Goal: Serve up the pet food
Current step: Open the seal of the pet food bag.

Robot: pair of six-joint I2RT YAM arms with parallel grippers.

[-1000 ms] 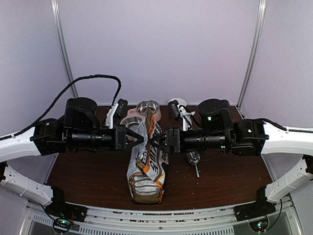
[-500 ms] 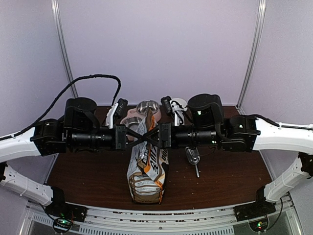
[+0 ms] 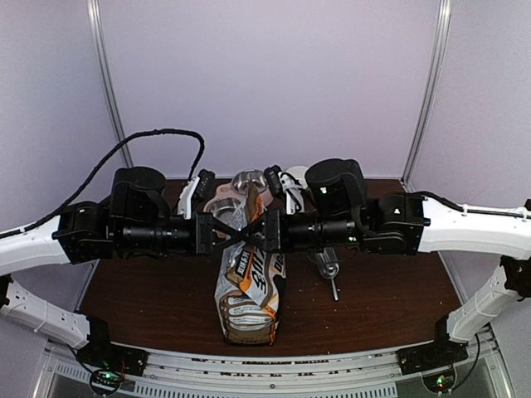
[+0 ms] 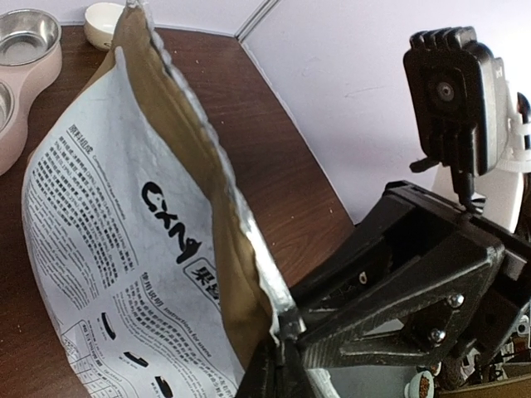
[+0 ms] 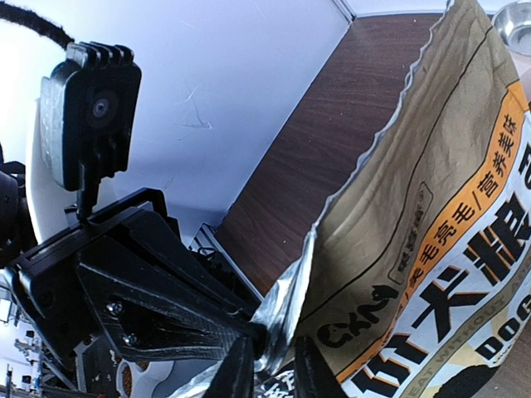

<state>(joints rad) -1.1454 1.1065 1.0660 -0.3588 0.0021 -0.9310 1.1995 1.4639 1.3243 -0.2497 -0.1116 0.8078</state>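
The white-and-brown printed bag [image 3: 249,286] stands upright at the table's middle, and the pet food is hidden inside it. My left gripper [image 3: 233,235] is shut on the bag's silver-lined top rim [image 4: 278,311], pinching it at the fingertips [image 4: 286,344]. From the opposite side my right gripper [image 3: 254,234] meets it tip to tip. In the right wrist view its jaws [image 5: 274,365] stand narrowly apart, with the crumpled silver rim [image 5: 286,311] between them. The bag [image 5: 431,224] fills the right of that view.
A pink double-bowl feeder [image 3: 220,193] with steel bowls stands behind the bag and shows again [image 4: 25,91] at the left wrist view's upper left. A white cup [image 3: 300,176] sits at the back. A metal scoop [image 3: 330,269] lies right of the bag.
My right arm has moved left to the bag's top, and its jaws have narrowed round the rim. The left gripper and the bag have stayed put.
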